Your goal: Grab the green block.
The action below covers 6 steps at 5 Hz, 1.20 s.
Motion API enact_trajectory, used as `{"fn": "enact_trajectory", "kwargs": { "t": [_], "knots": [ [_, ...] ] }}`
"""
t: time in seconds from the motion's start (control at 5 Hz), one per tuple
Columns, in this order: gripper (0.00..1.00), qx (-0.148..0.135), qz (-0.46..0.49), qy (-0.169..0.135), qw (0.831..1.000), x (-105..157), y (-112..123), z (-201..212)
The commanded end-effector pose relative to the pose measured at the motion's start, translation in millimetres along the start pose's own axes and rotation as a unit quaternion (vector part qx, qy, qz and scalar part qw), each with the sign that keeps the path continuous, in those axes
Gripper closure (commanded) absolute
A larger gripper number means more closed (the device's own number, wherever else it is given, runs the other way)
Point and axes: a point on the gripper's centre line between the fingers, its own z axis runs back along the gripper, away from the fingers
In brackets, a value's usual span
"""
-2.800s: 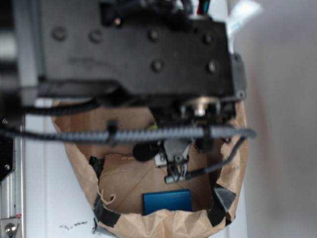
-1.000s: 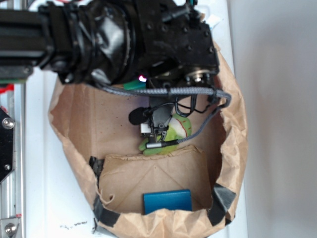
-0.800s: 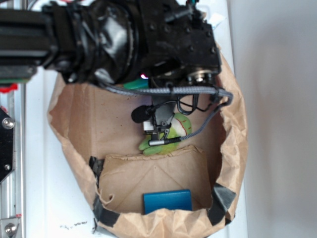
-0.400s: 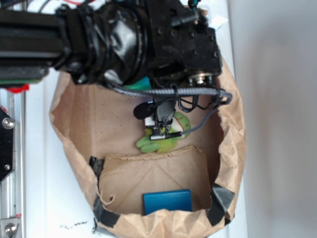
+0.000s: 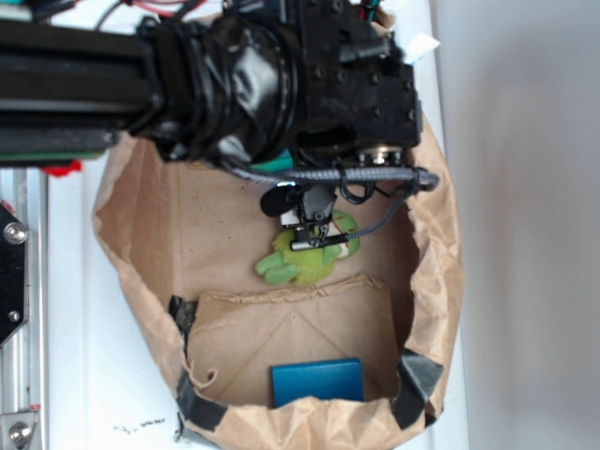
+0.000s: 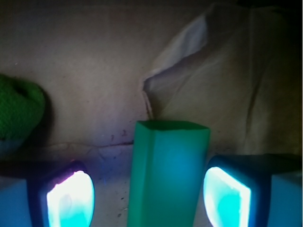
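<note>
The green block (image 6: pixel 168 175) is a smooth solid-green slab lying on the brown paper floor. In the wrist view it runs lengthwise between the two glowing fingers of my gripper (image 6: pixel 149 198). The gripper is open: there is a wide gap at the left pad (image 6: pixel 71 198), while the right pad (image 6: pixel 227 196) sits close beside the block's edge. In the exterior view only a sliver of the green block (image 5: pixel 274 165) shows under the black arm, and the arm hides the fingers themselves.
Everything sits inside a crumpled brown paper bag (image 5: pixel 441 272) with taped corners. A fuzzy yellow-green plush frog (image 5: pixel 298 264) lies mid-bag, seen at the wrist view's left edge as the frog (image 6: pixel 19 111). A blue block (image 5: pixel 317 382) rests by the near wall. A paper fold (image 6: pixel 213 71) rises behind the green block.
The arm has shifted toward the bag's far end, away from the blue block. The plush frog, earlier partly under the wrist, now shows more fully.
</note>
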Motion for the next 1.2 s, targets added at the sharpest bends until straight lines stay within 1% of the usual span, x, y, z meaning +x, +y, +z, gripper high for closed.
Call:
{"fn": "enact_trajectory", "kwargs": {
  "t": [0.0,0.2,0.4,0.6,0.8,1.0],
  "knots": [
    [0.0,0.0,-0.019,-0.033,0.999,-2.1,2.9,24.6],
    [0.0,-0.007,-0.02,-0.03,0.999,-1.3,3.5,22.0],
    [0.0,-0.039,-0.013,-0.014,0.999,-2.7,4.5,12.3],
    [0.0,-0.054,-0.008,0.0,0.998,-1.3,6.8,2.9],
    [0.0,-0.061,-0.005,0.004,0.998,-2.1,5.3,-1.5],
    [0.0,-0.056,-0.004,0.008,0.998,-4.7,5.2,-1.9]
  ]
}}
